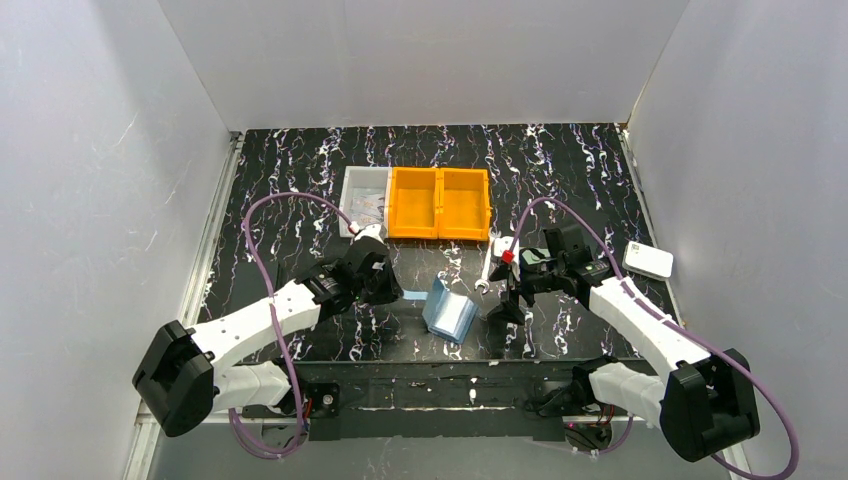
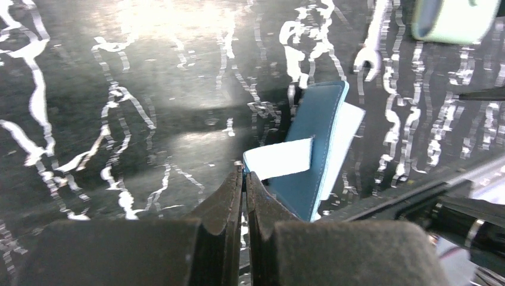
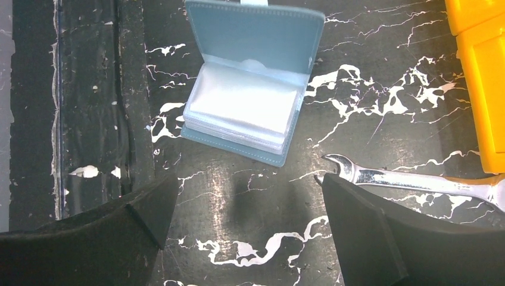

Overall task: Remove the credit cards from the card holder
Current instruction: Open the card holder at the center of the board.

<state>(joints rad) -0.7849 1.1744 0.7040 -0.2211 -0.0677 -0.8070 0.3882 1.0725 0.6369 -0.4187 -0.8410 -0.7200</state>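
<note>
The blue card holder [image 1: 450, 312] lies open on the black marbled table between the two arms. In the right wrist view its light-blue inside [image 3: 256, 33] faces up. A pale whitish stack, the credit cards [image 3: 241, 104] in clear pockets, rests in the lower half; I cannot tell single cards apart. My left gripper [image 2: 245, 174] is shut on the end of the holder's snap tab [image 2: 280, 159], left of the holder. My right gripper [image 3: 247, 190] hangs open just right of the holder, nothing between its fingers.
A metal wrench [image 1: 485, 270] lies right of the holder, its head beside my right fingertip [image 3: 333, 190]. Two orange bins [image 1: 438, 203] and a white bin [image 1: 362, 200] stand at the back. A pale pouch [image 1: 648, 260] lies at far right. White walls enclose the table.
</note>
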